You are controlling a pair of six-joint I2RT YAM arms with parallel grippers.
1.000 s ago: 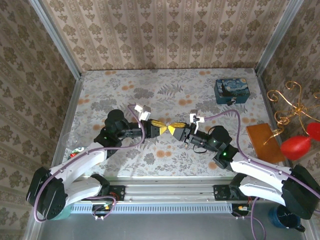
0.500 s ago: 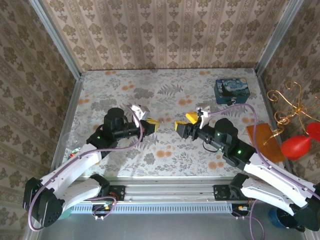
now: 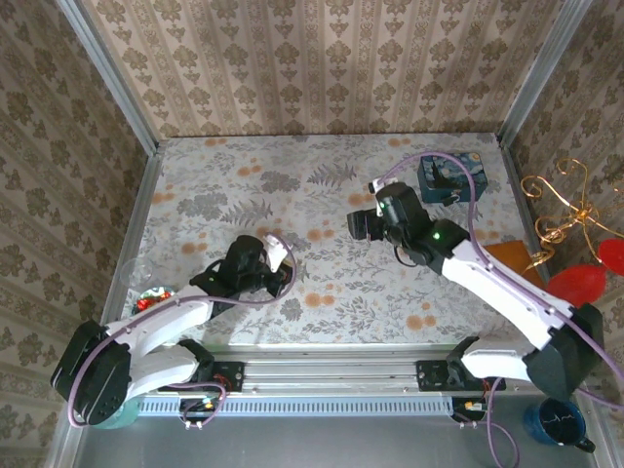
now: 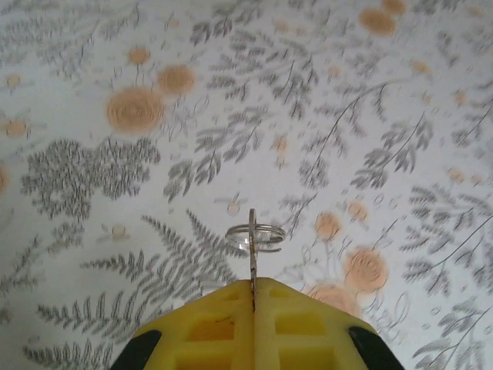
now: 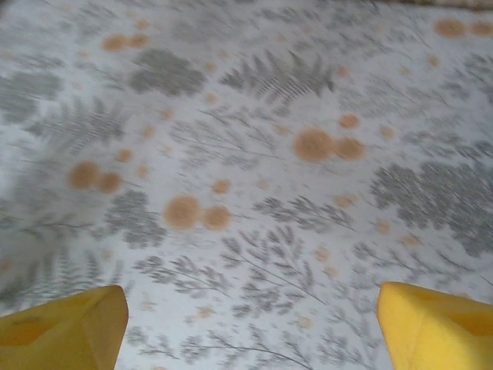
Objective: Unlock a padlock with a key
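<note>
"Where's the key [image 4: 253, 258]?"

"In the left gripper [image 4: 253, 297]. The jaws are clenched on it. It's a thin metal blade seen edge-on between the yellow pads [image 4: 219, 327], sticking out ahead of them. A small wire ring [image 4: 256, 233] sits around its tip."

"Is it down on the surface [image 3: 292, 185]?"

"It points at the flowered cloth, over a grey fern print. Whether the ring touches the cloth I can't tell. From above, that arm reaches in close to the near edge, left of the middle."

"And the other arm?"

"The right gripper [image 5: 250, 324] is released. Its two yellow fingers [image 5: 65, 320] stand far apart, one at each side, with bare cloth between them. It hangs over the right half of the surface, about halfway between the near and far edges, well apart from the left one."

"What's behind it?"

"A blue tin [image 3: 450, 175] with a swirl painting, in the far right corner, with the right arm partly in front of it. A brown board [image 3: 512, 278] lies along the right edge, nearer to us than the tin."
</note>
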